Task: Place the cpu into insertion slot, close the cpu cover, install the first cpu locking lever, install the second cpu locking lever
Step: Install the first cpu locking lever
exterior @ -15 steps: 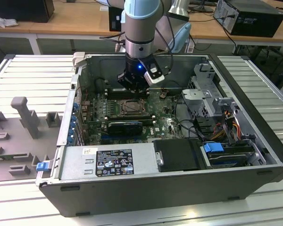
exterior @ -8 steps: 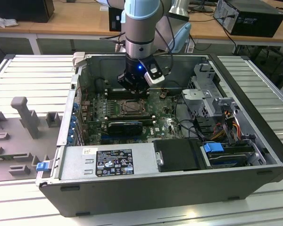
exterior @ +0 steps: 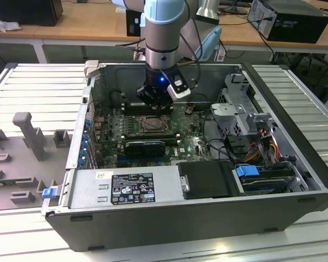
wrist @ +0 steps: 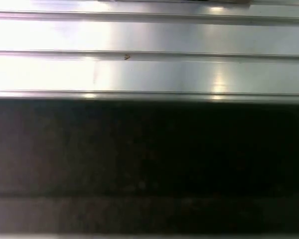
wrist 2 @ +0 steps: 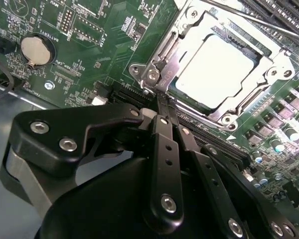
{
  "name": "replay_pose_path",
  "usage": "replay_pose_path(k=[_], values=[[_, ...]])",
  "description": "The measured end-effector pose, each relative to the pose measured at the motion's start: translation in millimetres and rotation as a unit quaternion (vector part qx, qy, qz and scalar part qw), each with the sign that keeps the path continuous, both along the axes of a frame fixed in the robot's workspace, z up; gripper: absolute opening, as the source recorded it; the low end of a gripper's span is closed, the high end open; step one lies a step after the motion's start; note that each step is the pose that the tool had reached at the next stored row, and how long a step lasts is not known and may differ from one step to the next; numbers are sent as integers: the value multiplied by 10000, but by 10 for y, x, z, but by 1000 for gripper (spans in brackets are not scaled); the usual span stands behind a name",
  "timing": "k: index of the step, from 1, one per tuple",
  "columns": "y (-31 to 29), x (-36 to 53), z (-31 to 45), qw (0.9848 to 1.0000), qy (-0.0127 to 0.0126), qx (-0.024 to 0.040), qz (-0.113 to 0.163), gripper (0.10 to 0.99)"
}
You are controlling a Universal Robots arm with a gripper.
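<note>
In the exterior view the arm reaches down into an open computer case [exterior: 295, 180] lying on a ribbed metal bench [exterior: 38, 87], with the pincer [exterior: 154, 102] low over the green board [exterior: 112, 131], just behind the slot [exterior: 152, 125]. In the second wrist view the cpu [wrist 2: 217, 69] lies flat in the slot [wrist 2: 269, 74], its pale metal top showing through the square window of the cover [wrist 2: 184, 37], which lies down over it. The pincer [wrist 2: 159, 97] is clenched, its thin black fingers [wrist 2: 165, 127] pressed together with nothing between them, their tips touching the cover's edge by a corner screw [wrist 2: 152, 75]. A round coin cell [wrist 2: 37, 50] sits well apart on the board.
</note>
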State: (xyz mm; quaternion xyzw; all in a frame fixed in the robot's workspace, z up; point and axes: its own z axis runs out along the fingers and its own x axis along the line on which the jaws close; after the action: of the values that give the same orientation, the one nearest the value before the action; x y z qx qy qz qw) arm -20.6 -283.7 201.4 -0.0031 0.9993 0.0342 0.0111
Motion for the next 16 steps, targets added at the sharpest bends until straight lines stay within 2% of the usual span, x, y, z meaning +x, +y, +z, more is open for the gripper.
replay_pose_path(k=[2,4,6,9,16], values=[[1,1,-2,10000,-1,50,0,106],[1,0,5,10000,-2,64,-1,106],[1,1,54,10000,-1,63,0,106],[1,1,194,10000,-1,57,0,106],[-44,0,202,10000,-1,53,-1,106]])
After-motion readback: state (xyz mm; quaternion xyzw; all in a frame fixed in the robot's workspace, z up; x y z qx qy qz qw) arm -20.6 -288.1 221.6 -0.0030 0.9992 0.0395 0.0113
